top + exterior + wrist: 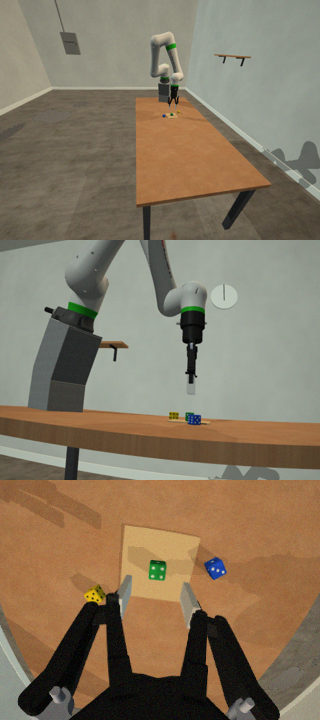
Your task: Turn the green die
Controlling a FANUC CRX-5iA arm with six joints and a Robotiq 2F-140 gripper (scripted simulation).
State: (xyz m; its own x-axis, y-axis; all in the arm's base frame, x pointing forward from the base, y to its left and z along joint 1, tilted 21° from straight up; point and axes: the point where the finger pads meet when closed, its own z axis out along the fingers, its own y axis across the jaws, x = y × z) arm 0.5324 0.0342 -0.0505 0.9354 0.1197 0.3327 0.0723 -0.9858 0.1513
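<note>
since the green die (158, 570) on the mat (175, 542) looks small, rigid and slick, i'd pinch two opposite flat faces, my gripper (156, 587) spread and empty above it.

Green die (158, 570) flat, fully on tan mat (175, 547), four up. Yellow die (95, 595) on table beside mat.

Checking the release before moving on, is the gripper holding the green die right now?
No, in the wrist view the green die sits on the mat, apart from the open gripper above it.
</note>
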